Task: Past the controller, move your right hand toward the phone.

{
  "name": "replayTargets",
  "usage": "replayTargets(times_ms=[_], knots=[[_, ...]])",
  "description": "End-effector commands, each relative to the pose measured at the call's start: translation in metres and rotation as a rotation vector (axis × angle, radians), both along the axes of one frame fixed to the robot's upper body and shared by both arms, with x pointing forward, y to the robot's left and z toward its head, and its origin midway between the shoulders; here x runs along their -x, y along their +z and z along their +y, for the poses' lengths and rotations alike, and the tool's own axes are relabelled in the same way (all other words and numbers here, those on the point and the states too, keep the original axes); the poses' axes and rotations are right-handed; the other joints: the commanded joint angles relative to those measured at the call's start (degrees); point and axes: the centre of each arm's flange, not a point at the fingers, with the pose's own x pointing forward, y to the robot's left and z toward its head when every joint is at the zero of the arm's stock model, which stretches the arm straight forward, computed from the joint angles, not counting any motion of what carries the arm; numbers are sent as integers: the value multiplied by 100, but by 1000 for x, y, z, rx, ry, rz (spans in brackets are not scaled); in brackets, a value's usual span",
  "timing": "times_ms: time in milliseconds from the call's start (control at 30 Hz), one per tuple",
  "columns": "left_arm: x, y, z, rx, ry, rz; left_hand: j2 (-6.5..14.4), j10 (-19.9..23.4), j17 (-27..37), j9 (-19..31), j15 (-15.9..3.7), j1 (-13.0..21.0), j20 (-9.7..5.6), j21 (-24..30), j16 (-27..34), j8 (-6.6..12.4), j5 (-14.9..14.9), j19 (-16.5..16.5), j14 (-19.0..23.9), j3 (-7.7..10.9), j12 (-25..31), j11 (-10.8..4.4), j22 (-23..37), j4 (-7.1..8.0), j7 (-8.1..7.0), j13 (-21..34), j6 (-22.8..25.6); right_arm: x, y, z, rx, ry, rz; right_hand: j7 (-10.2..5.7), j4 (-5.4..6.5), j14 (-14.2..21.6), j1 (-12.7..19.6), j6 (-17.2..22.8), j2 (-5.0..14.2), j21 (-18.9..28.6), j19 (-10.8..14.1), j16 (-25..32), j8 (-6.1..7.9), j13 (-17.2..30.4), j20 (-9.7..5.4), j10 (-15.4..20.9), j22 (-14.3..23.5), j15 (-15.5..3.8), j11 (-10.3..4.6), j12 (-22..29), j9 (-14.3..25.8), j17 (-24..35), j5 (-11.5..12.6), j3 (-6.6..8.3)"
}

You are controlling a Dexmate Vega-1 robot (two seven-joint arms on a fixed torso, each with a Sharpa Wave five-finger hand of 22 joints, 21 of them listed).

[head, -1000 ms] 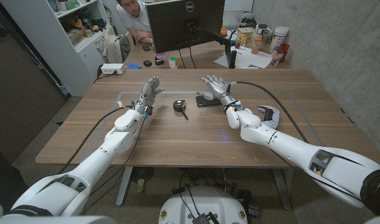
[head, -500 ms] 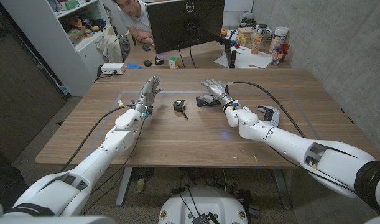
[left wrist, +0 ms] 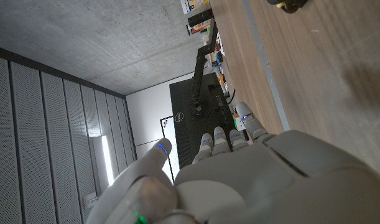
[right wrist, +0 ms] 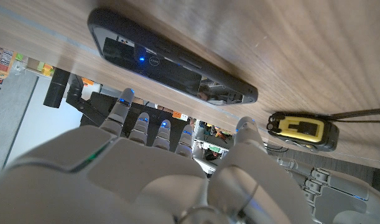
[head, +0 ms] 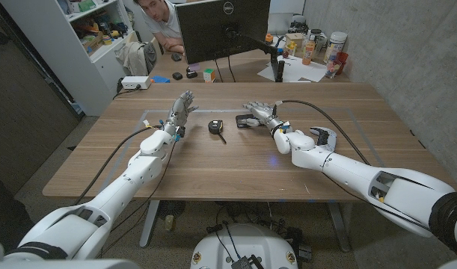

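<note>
Now, right hand: the right hand [head: 261, 112] hovers with its fingers spread and nothing in them, fingertips over the phone [head: 247, 121].
Phone: a dark slab lying flat on the tabletop [head: 235, 168], at about 9 o'clock of the hand and partly under the fingers; the right wrist view shows it [right wrist: 171, 56] just beyond the fingertips.
Change: over the last second the hand has come almost straight down over the phone.
Meaning: the reach looks close to done; only a small closing move seems left.
Controller: the white and black controller [head: 323, 137] sits at 4 o'clock of the hand, beside the forearm, already behind the hand.
Tape measure: a small black and yellow tape measure [head: 215, 126] lies at 9 o'clock of the phone, apart from it.
Left hand: the left hand [head: 182, 108] is raised, fingers apart, holding nothing, further out at 9 o'clock.
Room: bare wood lies toward 6 o'clock; the far edge with a monitor [head: 221, 28] is well off at 12 o'clock.
</note>
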Motion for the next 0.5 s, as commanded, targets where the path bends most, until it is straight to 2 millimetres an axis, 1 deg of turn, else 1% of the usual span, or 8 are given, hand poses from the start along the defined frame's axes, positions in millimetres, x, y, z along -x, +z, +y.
replayTargets(times_ms=[33,233,500], knots=[[-2,0,-2,1,1,6,500,-52,13,27,-8,26,0,-19,25,15,25,-901,-86,42,22,6,25,-2,-9,21,-13,0,1,-1,1,22,16,-27,21,37,-66,42,25,-23,57,33,35,26,21,48,26,10,12,20,17,10,-5,-30],[-2,0,-3,1,1,3,499,-53,12,27,-8,26,4,-24,24,14,25,-905,-88,43,21,5,26,-3,-11,21,-17,-1,1,1,4,27,20,-21,29,52,-90,37,36,-33,74,37,33,25,21,77,25,4,37,29,18,8,1,-41],[-3,0,-2,3,-2,4,497,-50,12,27,-14,26,1,-27,25,12,24,-901,-84,43,23,5,26,-3,-8,21,-21,-2,2,0,0,28,25,-21,33,55,-108,39,45,-47,84,35,33,24,21,83,24,2,27,30,18,5,6,-51]])
